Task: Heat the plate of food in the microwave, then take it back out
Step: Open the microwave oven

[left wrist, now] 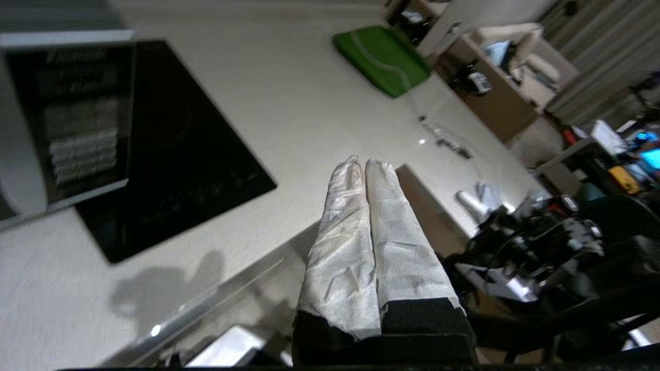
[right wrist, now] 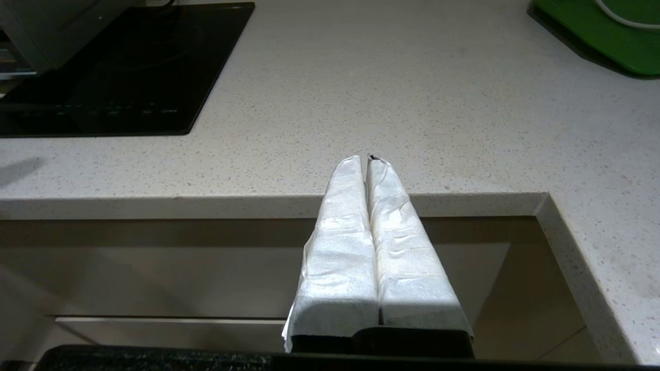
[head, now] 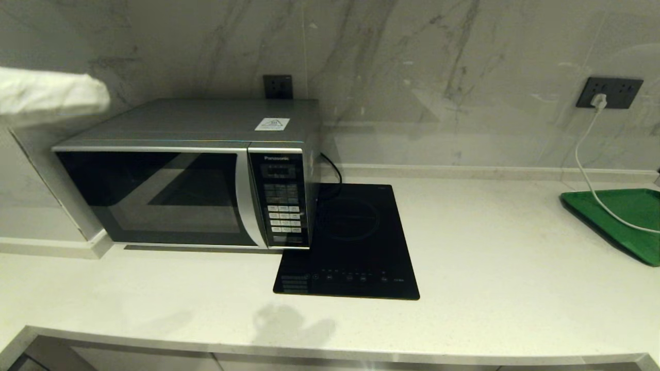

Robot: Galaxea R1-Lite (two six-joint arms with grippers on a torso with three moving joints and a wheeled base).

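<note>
The silver-grey microwave (head: 196, 175) stands at the back left of the counter with its dark glass door closed; its button panel (left wrist: 77, 118) shows in the left wrist view. The plate of food is out of view in every frame. My left gripper (left wrist: 361, 164) is shut and empty, raised high at the far left above and beside the microwave, where its white-wrapped fingers (head: 51, 98) show in the head view. My right gripper (right wrist: 362, 161) is shut and empty, held low in front of the counter's front edge, outside the head view.
A flat black induction hob (head: 350, 242) lies right of the microwave. A green tray (head: 624, 219) sits at the far right with a white cable (head: 588, 165) trailing onto it from a wall socket. The pale counter (head: 490, 257) has a front edge with a step at its right.
</note>
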